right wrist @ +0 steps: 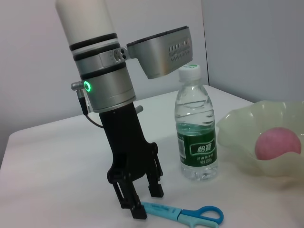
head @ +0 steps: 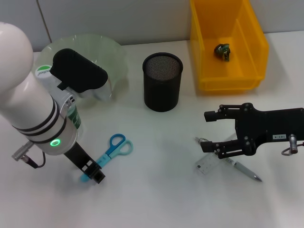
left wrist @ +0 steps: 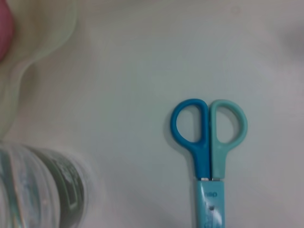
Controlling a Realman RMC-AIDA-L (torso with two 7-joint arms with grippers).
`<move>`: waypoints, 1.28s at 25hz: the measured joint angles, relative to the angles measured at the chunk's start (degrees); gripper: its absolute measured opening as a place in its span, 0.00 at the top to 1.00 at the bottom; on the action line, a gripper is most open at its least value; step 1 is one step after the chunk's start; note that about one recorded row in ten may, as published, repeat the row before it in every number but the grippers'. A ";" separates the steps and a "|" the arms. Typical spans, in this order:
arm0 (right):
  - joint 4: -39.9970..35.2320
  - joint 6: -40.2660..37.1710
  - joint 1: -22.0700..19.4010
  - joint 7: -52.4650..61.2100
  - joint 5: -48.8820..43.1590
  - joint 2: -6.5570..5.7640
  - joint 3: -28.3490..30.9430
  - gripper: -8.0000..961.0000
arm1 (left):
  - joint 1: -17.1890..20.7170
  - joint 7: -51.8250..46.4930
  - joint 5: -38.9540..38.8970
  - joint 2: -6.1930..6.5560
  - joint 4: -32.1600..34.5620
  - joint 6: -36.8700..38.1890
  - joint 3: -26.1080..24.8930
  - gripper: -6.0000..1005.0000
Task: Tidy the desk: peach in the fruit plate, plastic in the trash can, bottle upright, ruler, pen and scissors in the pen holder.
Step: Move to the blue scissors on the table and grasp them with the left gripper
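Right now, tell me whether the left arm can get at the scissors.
Probably yes: the left gripper stands open, straddling the blade end of the scissors flat on the table, with nothing between them; the bottle stands clear alongside.

We record scissors with one dark blue and one turquoise handle, black mesh pen holder, yellow bin, pale green translucent fruit plate, pink peach, clear bottle with green label.
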 joint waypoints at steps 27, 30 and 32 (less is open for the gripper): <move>0.56 0.23 1.11 0.00 0.01 0.09 0.00 0.14 | -1.58 2.04 -0.31 -0.23 -1.98 -0.97 0.81 0.43; 0.69 0.32 1.32 0.00 0.03 0.09 0.00 0.14 | -1.58 2.21 -0.27 -0.23 -1.98 -0.84 0.87 0.43; 0.70 0.33 1.32 0.00 0.04 0.09 0.00 0.14 | -1.58 2.21 -0.24 -0.23 -1.98 -0.82 0.89 0.46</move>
